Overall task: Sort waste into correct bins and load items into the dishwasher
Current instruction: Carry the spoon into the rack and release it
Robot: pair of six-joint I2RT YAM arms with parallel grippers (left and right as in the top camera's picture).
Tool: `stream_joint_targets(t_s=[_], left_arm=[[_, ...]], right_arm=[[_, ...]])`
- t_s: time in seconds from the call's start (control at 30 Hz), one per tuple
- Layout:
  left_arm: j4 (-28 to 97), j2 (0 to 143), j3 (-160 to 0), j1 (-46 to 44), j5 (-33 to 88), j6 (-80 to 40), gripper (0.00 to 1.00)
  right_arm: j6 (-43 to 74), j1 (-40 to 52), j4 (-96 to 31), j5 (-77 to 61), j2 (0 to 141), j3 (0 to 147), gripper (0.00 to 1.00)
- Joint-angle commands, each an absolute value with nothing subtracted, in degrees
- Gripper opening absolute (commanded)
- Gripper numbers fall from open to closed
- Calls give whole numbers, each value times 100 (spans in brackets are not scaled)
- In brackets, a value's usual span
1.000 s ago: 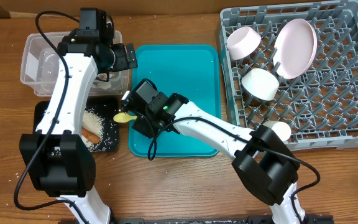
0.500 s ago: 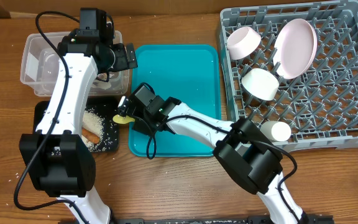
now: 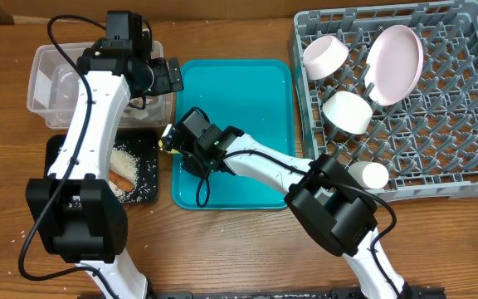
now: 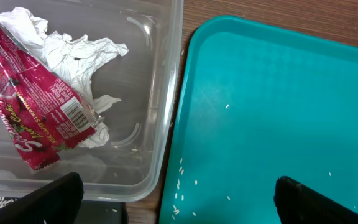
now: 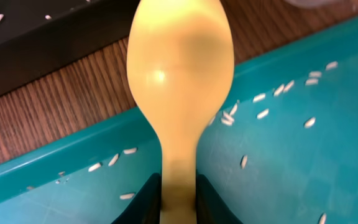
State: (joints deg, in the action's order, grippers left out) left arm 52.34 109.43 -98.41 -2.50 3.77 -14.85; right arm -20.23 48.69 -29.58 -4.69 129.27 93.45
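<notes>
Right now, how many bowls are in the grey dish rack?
2. One bowl lies at the dish rack's upper-left corner; the other bowl sits just below it, beside the plate. None seems hidden.

My left arm (image 3: 98,108) and my right arm (image 3: 264,166) are both made of smooth white links, joined by blocky black joints and large black housings. Thin black cables (image 3: 51,31) run in loose loops along the outside of them. My left gripper (image 4: 179,202) has matte black fingertips (image 4: 51,198).
</notes>
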Motion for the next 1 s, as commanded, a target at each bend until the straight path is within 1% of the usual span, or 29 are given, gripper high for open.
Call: stream_joint_targets(t_s=[0.0, 0.13, 0.23, 0.33, 0.47, 0.6, 0.67, 0.73, 0.87, 0.97], left_arm=[[5225, 10938, -9985, -226, 316, -1457, 100], [5225, 10938, -9985, -226, 316, -1457, 100], [5225, 10938, -9985, -226, 316, -1457, 100], [5225, 10938, -9985, -226, 316, -1457, 100], [5225, 10938, -9985, -226, 316, -1457, 100], [5225, 10938, -9985, -226, 316, -1457, 100], [5225, 10938, -9985, -226, 316, -1457, 100], [5225, 10938, -9985, -226, 316, -1457, 100], [5225, 10938, -9985, -226, 316, -1457, 100], [5225, 10938, -9985, -226, 316, -1457, 100]], right_arm=[[-1437, 4816, -3236, -454, 12774, 9310, 4], [-740, 4696, -3734, -464, 12180, 9310, 4], [-316, 4523, -4397, -504, 11526, 9310, 4], [86, 4250, -4880, -521, 10838, 9310, 4], [722, 3758, -5118, -491, 9957, 9310, 4], [1831, 2596, -5638, 12, 9139, 9310, 4], [2515, 1865, -6075, 340, 9035, 9308, 4], [2919, 1203, -6412, 486, 9061, 9284, 4], [3828, 183, -6486, 558, 9076, 8952, 4], [5026, -427, -6490, 552, 9076, 8593, 4]])
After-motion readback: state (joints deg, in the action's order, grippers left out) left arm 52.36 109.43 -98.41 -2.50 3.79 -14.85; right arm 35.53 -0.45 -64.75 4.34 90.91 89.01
